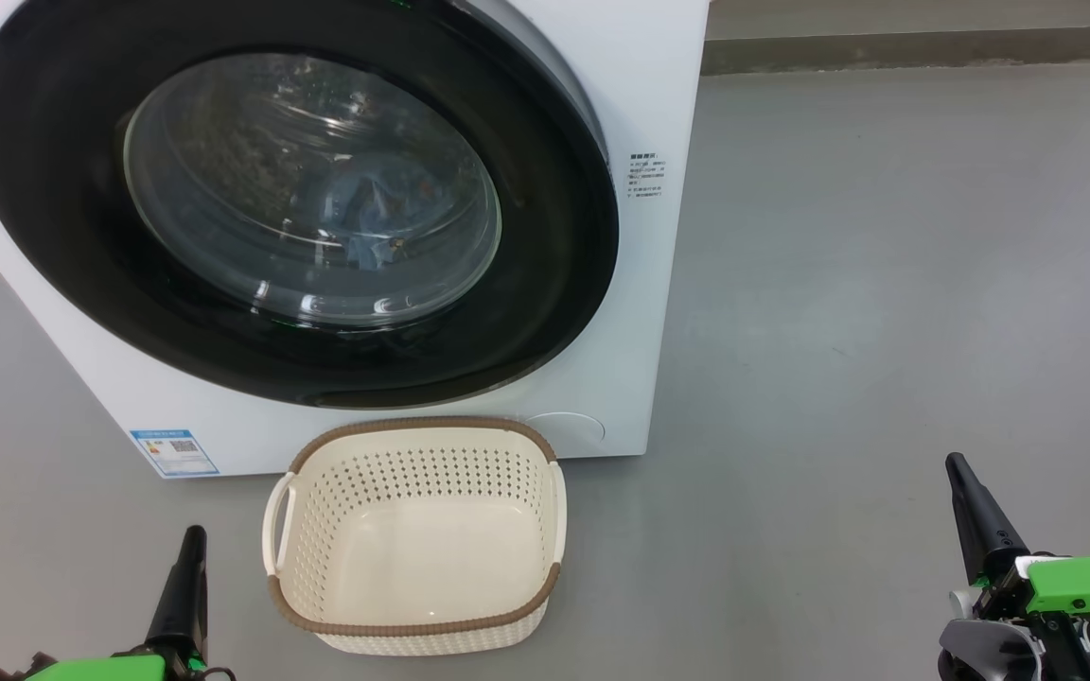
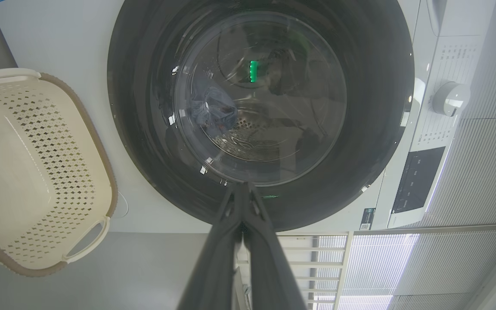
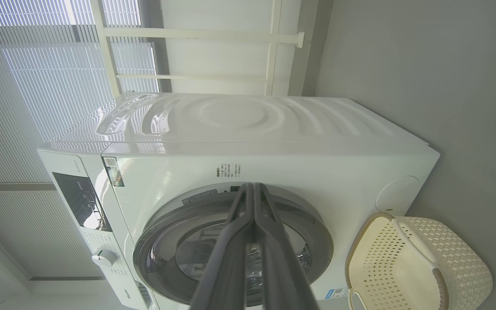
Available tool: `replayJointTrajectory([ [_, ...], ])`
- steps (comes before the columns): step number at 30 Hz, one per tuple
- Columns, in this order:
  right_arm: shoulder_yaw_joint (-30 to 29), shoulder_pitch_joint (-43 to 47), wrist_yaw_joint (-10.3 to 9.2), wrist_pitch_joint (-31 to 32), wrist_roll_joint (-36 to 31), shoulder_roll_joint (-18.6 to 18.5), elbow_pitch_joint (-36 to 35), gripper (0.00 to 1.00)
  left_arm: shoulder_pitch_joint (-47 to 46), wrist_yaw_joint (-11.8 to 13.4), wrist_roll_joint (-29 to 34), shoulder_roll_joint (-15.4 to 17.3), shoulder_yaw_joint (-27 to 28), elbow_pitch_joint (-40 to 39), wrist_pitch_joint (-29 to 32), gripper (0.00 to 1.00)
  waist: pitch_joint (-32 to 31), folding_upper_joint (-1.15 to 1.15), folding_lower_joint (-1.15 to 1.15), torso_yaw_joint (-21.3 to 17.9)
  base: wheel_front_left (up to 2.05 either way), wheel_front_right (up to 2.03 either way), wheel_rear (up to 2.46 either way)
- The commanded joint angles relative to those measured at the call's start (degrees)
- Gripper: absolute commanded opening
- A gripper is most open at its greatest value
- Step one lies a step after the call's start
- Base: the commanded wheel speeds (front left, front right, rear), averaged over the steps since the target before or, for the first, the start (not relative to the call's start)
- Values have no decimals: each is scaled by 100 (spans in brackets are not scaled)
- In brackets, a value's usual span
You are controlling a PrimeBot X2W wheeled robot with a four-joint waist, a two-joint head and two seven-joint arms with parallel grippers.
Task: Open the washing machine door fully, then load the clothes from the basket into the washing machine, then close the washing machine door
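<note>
Head view: the washing machine door [image 1: 308, 189] sits flush against the washing machine [image 1: 644, 104], and the clothes [image 1: 370, 213] show as a blue patch behind its glass. The basket [image 1: 413, 473] stands on the floor at the door's 6 o'clock, just in front of the machine, with its bare bottom showing. The left gripper [image 1: 192, 537] is at the basket's 8 o'clock, near it, with its fingers pressed together on nothing. The right gripper [image 1: 957, 465] is at the basket's 3 o'clock, well apart, and is likewise clenched and empty.

Left wrist view: the left gripper [image 2: 243, 186] has its tips meeting in a point over the lower rim of the washing machine door [image 2: 261, 51], with a gap of air between them. The clothes [image 2: 213, 110] lie at 11 o'clock from the tips and the basket [image 2: 97, 142] at 9 o'clock. This view adds the control dial [image 2: 451, 98] at 2 o'clock.

Right wrist view: the right gripper [image 3: 253, 186] is closed, with the washing machine door [image 3: 170, 232] seen at a slant at its 7 o'clock and the basket [image 3: 403, 267] at 4 o'clock. Here the machine's top panel [image 3: 239, 116] shows at 12 o'clock.
</note>
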Motion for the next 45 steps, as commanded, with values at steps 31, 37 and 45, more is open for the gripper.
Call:
replayJointTrajectory([
  [31,126,-260,10,33,40,-40,-178,0,-256,-5,-40,49,189,-183,37,0,0,0,0,0,0,0,0],
  [37,128,-260,10,32,41,-41,-178,0,-256,-5,-40,49,189,-183,37,0,0,0,0,0,0,0,0],
  [45,130,-260,10,31,43,-42,-178,0,-256,-5,-40,49,189,-183,37,0,0,0,0,0,0,0,0],
])
